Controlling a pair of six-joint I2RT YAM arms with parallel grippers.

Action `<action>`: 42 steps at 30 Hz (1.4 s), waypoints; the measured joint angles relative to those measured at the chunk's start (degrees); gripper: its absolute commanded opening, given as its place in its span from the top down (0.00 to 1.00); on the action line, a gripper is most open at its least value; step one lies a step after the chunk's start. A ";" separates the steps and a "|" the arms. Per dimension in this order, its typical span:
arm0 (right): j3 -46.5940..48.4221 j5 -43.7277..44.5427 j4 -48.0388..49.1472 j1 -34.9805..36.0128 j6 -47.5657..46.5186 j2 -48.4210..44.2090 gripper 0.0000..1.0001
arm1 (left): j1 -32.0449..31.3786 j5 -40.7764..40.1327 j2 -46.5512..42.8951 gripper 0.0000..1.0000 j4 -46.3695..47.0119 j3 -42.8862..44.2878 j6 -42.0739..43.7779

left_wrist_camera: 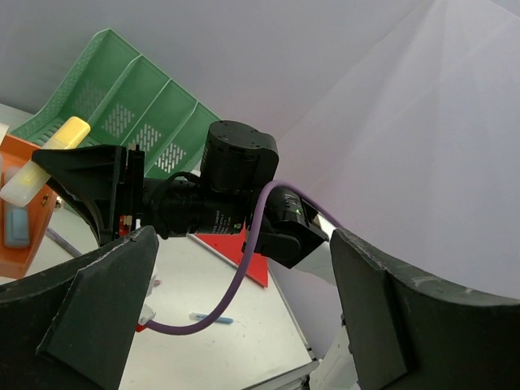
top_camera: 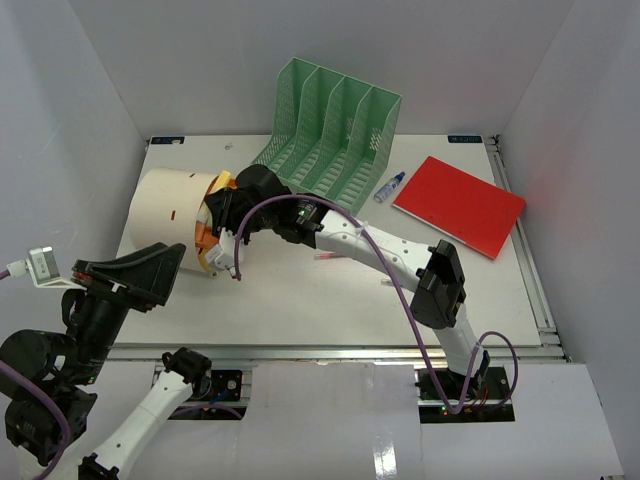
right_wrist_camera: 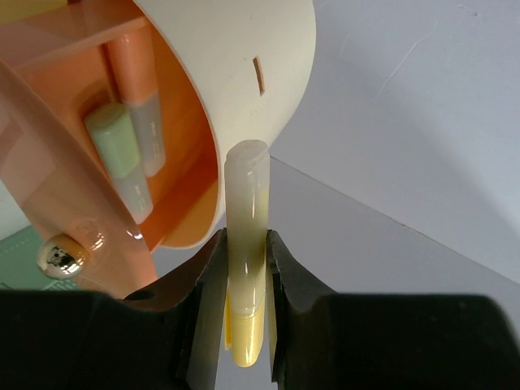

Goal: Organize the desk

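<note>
The white desk (top_camera: 300, 310) carries a cream round holder (top_camera: 165, 212) lying on its side at the left, with an orange insert (top_camera: 212, 215) in its mouth. My right gripper (right_wrist_camera: 246, 237) is shut on a yellow highlighter (right_wrist_camera: 246, 276), whose clear cap end touches the holder's cream rim (right_wrist_camera: 244, 97). An orange marker (right_wrist_camera: 130, 61) and a green marker (right_wrist_camera: 114, 142) sit inside the orange insert (right_wrist_camera: 175, 122). In the top view my right gripper (top_camera: 222, 232) is at the holder's mouth. My left gripper (top_camera: 135, 275) hangs open near the front left, holding nothing.
A green file rack (top_camera: 330, 125) stands at the back. To the right lie a red notebook (top_camera: 460, 205) and a blue-capped tube (top_camera: 390, 187). A blue pen (left_wrist_camera: 211, 318) and small pink items (top_camera: 325, 258) lie mid-desk. White walls close in on both sides.
</note>
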 measured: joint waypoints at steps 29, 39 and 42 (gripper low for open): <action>0.23 4.60 -3.45 -0.09 -4.44 0.85 0.46 | 0.00 1.72 -2.84 0.02 -1.50 -2.96 -0.24; 0.40 3.82 -2.54 0.20 -4.59 0.78 0.45 | 0.00 2.91 -2.91 0.02 -1.60 -3.13 -0.16; 0.40 3.47 -3.07 0.26 -4.61 0.17 0.46 | -0.02 4.12 -2.35 0.02 -1.42 -3.15 0.36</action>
